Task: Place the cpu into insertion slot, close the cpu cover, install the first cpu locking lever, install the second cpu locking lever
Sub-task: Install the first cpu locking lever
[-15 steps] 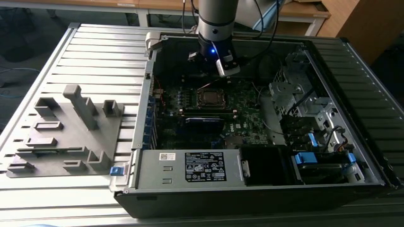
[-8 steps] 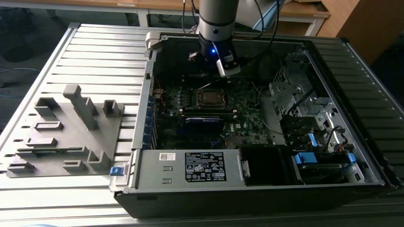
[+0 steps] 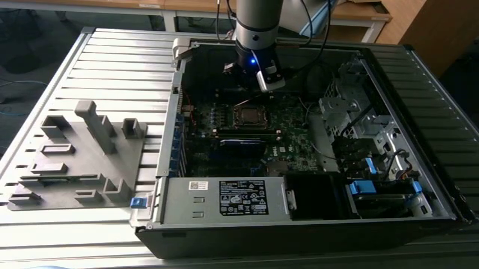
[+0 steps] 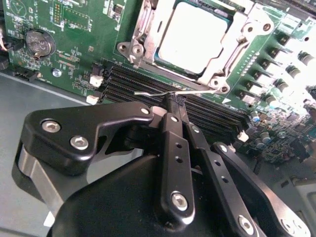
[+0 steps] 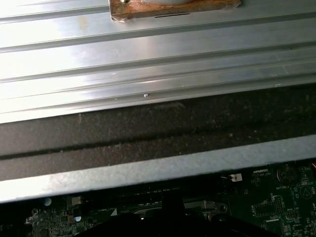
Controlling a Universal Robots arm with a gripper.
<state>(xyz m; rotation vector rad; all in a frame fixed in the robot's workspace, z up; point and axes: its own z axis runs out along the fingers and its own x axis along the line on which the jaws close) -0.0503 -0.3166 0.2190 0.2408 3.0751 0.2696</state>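
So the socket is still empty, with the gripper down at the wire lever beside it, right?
Not empty: in the second wrist view the cpu sits in it, with the cpu cover down around it. The rest holds: the gripper is at the wire lever beside the socket.

The arm [image 3: 258, 19] is a grey cylinder ending in a black wrist section with a blue indicator light [image 3: 253, 60]. Black cables [image 3: 325, 33] hang beside it. The gripper [image 4: 176, 100] is matte black, with a rounded housing, flat linkage bars and slim fingers [image 4: 173, 143], fastened with silver socket-head screws [image 4: 179, 200].
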